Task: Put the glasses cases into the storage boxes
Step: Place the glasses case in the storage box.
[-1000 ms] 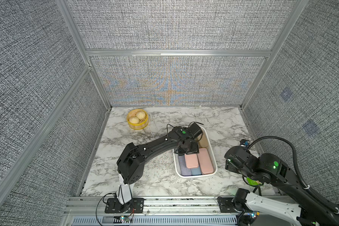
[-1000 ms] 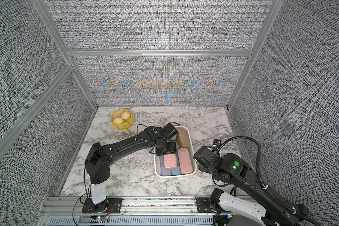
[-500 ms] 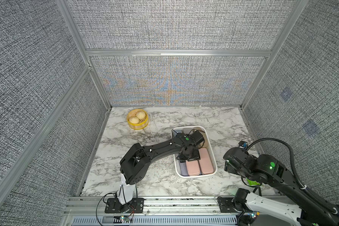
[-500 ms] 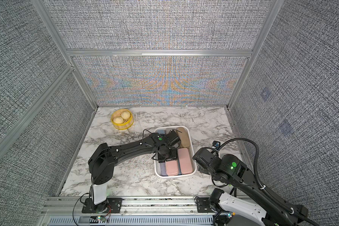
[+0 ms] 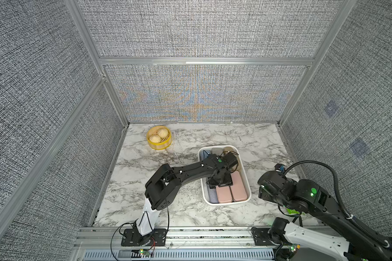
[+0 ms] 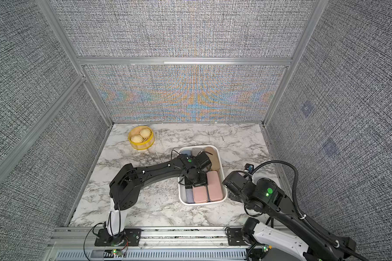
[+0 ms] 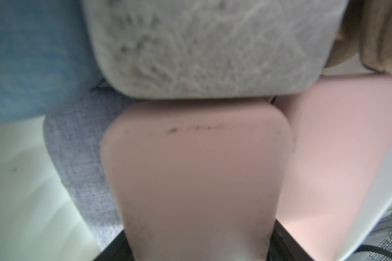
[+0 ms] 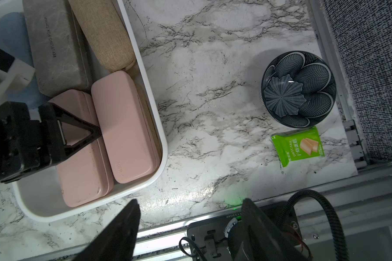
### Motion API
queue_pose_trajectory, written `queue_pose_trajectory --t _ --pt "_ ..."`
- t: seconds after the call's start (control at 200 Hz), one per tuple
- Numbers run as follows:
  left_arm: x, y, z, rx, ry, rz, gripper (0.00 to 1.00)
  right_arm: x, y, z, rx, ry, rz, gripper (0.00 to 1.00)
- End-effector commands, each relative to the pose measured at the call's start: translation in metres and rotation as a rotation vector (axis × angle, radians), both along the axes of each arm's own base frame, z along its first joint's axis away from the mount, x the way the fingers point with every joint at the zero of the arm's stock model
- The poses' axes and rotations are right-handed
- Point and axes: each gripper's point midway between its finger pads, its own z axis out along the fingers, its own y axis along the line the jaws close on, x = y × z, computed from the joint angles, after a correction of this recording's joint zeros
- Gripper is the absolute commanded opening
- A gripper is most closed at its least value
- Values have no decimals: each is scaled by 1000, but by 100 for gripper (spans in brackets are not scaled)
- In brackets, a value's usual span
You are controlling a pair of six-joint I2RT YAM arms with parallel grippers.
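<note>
Two dark fingers of the left gripper (image 5: pixel 220 183) stood flush against the long sides of a pink case (image 7: pixel 195 180), pinching it low inside the white bin (image 8: pixel 127 192). One finger (image 8: pixel 93 133) was wedged in the seam against a second pink case (image 8: pixel 125 126), which lay touching on that side, between the gripper and the bin wall. There, I judged, lay the trouble. Jaws spreading in so tight a slot could shove the neighbour against the wall. A lifting finger could also drag either case up by friction and leave it tilted. On the gripper's opposite side a lavender fabric case (image 7: pixel 77 146) sat lower and seemingly a little under the held one, so the pink case might rock once let go. Just ahead of the fingertips a grey case (image 8: pixel 54 45) met the pink one's end, with a blue case (image 8: pixel 9 34) and a tan case (image 8: pixel 102 31) to either side of it.

The held case looked smooth and matte, rectangular with rounded corners, with a lid seam along its edge and dark scuffs near its far end. The grey one was mottled and bore small lettering; the tan one was woven.

Well apart, beyond the bin, the right gripper (image 8: pixel 190 201) hung spread with nothing between its fingers, and a dark patterned bowl (image 8: pixel 299 90) stood farther off.
</note>
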Motion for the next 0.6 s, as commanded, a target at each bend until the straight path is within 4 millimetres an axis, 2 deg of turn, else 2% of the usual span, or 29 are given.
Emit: queue_pose_trajectory --t 0.0,0.12,0.135,0.18,0.285,0.38,0.435,0.525,0.595 --pt "-2 9 8 27 -14 -20 78 2 0 6 -2 -12 7 73" --pt "1 16 16 42 -54 -20 86 6 1 17 -8 -26 12 80" --pt "2 18 26 28 -71 -20 89 7 2 19 -7 -29 13 81" --pt "3 22 33 28 -93 -19 99 11 3 24 -16 -34 18 84" --pt "8 33 55 33 -160 -32 99 20 6 38 -32 -56 17 90" --pt "19 49 94 32 -303 -52 99 32 3 55 -38 -108 -22 95" --pt "30 68 125 65 -426 -56 99 42 -1 63 -45 -153 -57 96" --pt "56 120 176 226 -673 -27 100 65 4 71 -100 -230 -17 98" --pt "72 164 210 362 -856 -4 100 85 13 64 -157 -287 23 98"
